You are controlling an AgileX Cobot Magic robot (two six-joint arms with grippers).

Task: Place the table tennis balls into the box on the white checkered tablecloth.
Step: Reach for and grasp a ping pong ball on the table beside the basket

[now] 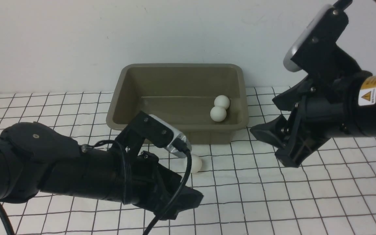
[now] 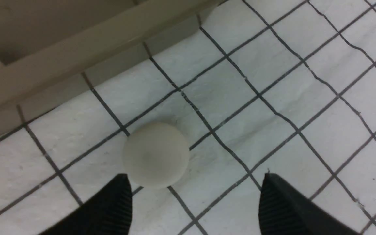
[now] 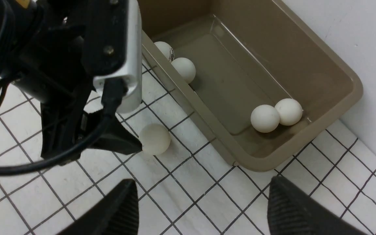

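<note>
The left gripper (image 2: 194, 178) sits low over the cloth (image 1: 305, 195), its jaws spread wide with nothing between them. Just past its fingers (image 2: 116, 205) lies one ball (image 2: 156, 155), nearer to one fingertip than to the other and not centred in the gap. The left wrist view does not show whether that fingertip touches it. This ball rests on the cloth in front of the box (image 1: 214, 137), near the near wall but apart from it.

The right gripper (image 1: 273, 147) hangs higher, off the box's right end, above the cloth. Its jaws are also spread and hold nothing.

The box stands at the far edge of the cloth, its back against the wall (image 1: 77, 39), with its long side facing the robot. Four balls lie inside it. Two (image 1: 218, 114) are at the right end, touching each other, one just behind the other. The other two (image 3: 183, 69) lie along the near wall toward the left end, close together, and the one further left has a dark print. In the front view the left arm's wrist camera (image 1: 171, 138) hides this second pair.
</note>
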